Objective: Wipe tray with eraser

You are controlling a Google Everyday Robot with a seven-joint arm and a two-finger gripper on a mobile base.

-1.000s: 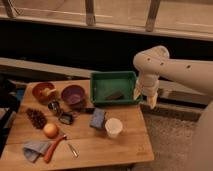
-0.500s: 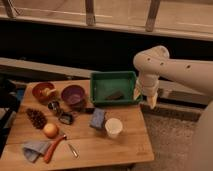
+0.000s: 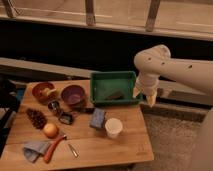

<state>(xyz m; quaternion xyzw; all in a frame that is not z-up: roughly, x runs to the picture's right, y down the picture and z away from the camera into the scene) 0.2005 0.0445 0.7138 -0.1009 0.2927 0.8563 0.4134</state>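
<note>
The green tray (image 3: pixel 102 82) stands at the back right of the wooden table. The dark eraser (image 3: pixel 114 95) lies inside it, near its front wall. My gripper (image 3: pixel 145 96) hangs from the white arm just past the tray's right front corner, beyond the table's right edge, fingers pointing down. It holds nothing that I can see.
A purple bowl (image 3: pixel 73 94) and a brown bowl (image 3: pixel 44 91) stand left of the tray. A blue-grey sponge block (image 3: pixel 97 118), a white cup (image 3: pixel 113 127), a small black-framed square (image 3: pixel 65 118), an orange (image 3: pixel 50 130), a grey cloth (image 3: pixel 35 149) and a red-handled tool (image 3: pixel 54 147) lie on the table.
</note>
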